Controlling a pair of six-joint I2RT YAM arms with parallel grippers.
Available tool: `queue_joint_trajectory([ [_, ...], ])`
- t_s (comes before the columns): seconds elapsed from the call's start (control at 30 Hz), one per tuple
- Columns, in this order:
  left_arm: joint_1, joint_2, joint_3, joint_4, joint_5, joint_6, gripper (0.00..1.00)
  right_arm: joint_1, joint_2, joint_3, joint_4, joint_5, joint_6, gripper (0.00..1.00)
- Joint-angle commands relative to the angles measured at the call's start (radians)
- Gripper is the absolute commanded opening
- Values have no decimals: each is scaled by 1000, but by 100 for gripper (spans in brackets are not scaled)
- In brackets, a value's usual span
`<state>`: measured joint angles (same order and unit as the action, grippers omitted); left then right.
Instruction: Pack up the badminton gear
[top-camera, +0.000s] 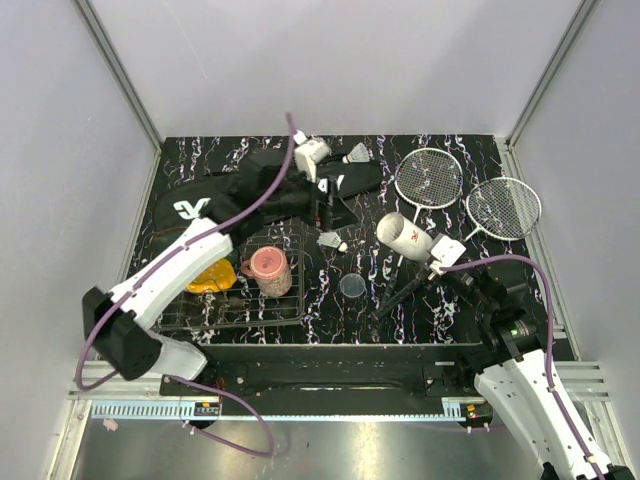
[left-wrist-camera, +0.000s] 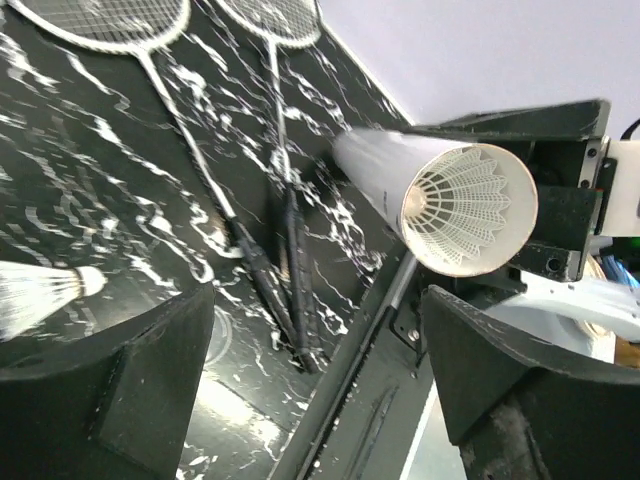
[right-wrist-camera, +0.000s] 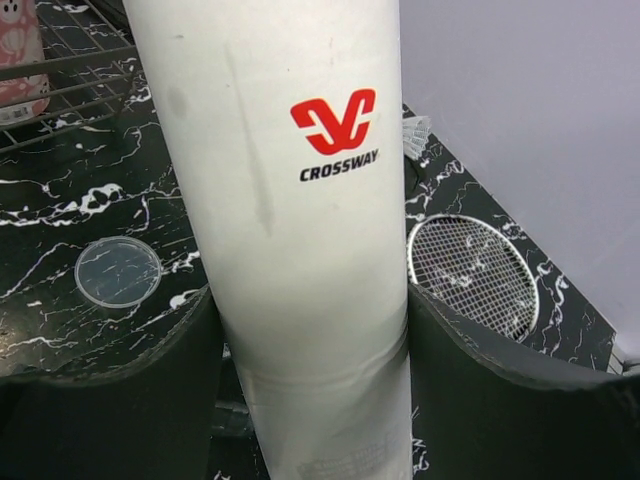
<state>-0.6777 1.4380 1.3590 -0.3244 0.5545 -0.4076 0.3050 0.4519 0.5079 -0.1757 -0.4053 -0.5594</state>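
Well, from overhead the long black fabric bag (top-camera: 250, 195) lies crumpled at about eleven o'clock on the black marbled surface (top-camera: 400, 320), with the left arm (top-camera: 190, 255) reaching across it towards twelve. Two white-strung oval rackets (top-camera: 428, 178) with thin white shafts lie side by side between one and two o'clock, handles pointing back to the middle. One white feather shuttlecock (top-camera: 355, 153) sits at twelve and a second shuttlecock (top-camera: 330, 242) lies near the centre.

The right arm (top-camera: 520, 385) comes in from five o'clock and holds the white cardboard tube (top-camera: 405, 235) tilted, its mouth turned towards the left arm. I'd guess this is so that shuttlecocks can be fed in. A pink cup (top-camera: 270, 270) stands in a wire rack (top-camera: 230, 310) at eight o'clock beside a yellow-black object (top-camera: 212, 275). A clear round lid (top-camera: 352, 287) lies just below centre.

Through the left wrist camera, the left fingers (left-wrist-camera: 110, 390) stand wide apart, released, with nothing between them. The tube's open mouth faces them at nearly three o'clock, with a nested shuttlecock (left-wrist-camera: 470, 205) inside. The racket shafts run down from twelve.

Through the right wrist camera, the right fingers (right-wrist-camera: 110, 400) are clenched on both sides of the tube, its red CROSSWAY logo facing the lens. The lid lies at nine o'clock and a racket head at three.
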Motion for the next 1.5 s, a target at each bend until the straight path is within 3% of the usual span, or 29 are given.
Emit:
queue_joint_trajectory([
  [0.0, 67, -128, -69, 71, -56, 1, 85, 2, 1, 11, 87, 69, 4, 21],
  [0.17, 81, -33, -86, -11, -284, 6, 81, 2, -1, 20, 91, 135, 26, 21],
  [0.33, 83, 230, 8, -53, -343, 38, 81, 3, -15, 14, 93, 118, 36, 21],
  [0.5, 92, 396, 146, -97, -478, 90, 80, 2, -16, 12, 93, 105, 38, 21],
  [0.77, 106, 544, 193, -117, -455, 101, 69, 2, -21, 4, 105, 91, 36, 21],
  [1.1, 107, 624, 224, -104, -343, 76, 43, 2, -18, -2, 117, 91, 39, 21],
  [1.2, 106, 625, 227, -102, -318, 67, 29, 0, -19, 0, 116, 94, 39, 21],
  [1.23, 106, 616, 223, -100, -320, 66, 15, 2, -18, 0, 116, 95, 39, 21],
  [1.27, 107, 601, 219, -99, -321, 64, 11, 3, -16, 0, 116, 102, 39, 21],
  [1.37, 106, 510, 221, -99, -306, 66, 0, 3, -9, 1, 113, 112, 44, 21],
  [1.47, 106, 373, 224, -99, -265, 49, 0, 2, -1, 1, 113, 114, 44, 21],
])
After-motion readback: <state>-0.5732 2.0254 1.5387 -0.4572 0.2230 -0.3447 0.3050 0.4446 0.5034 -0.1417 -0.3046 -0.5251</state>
